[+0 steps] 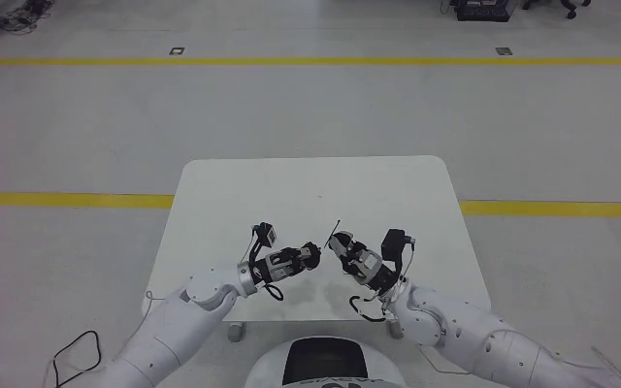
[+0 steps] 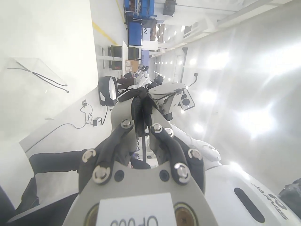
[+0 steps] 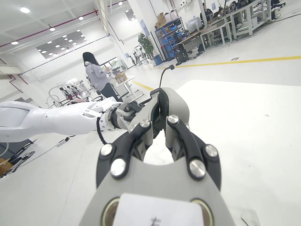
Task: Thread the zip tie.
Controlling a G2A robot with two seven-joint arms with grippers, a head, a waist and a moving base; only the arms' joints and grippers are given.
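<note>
The two arms meet over the near middle of the white table (image 1: 388,189), claws tip to tip and lifted off the surface. The left arm comes in from the near left and the right arm from the near right.

The right claw (image 3: 160,99) is closed on the zip tie (image 3: 162,77). The black strap is pinched between its ribbed pads (image 3: 162,111) and runs on past the fingertips, standing up into the air. It bends over at the top, where its small square head sits. From above, the tie shows as a thin dark line rising from the right claw's tip toward the far side of the table.

The left claw (image 2: 141,105) is just left of the right one, pointing at it, the tips touching or very nearly so. Its black pads (image 2: 136,106) are drawn close together, with barely a slit between them. I cannot tell whether any part of the tie is caught in that slit. From the left wrist, the tie's head pokes out beyond the right claw.

A few spare ties (image 2: 48,80) lie flat on a clear sheet (image 2: 35,65) on the table, well apart from both claws.
</note>
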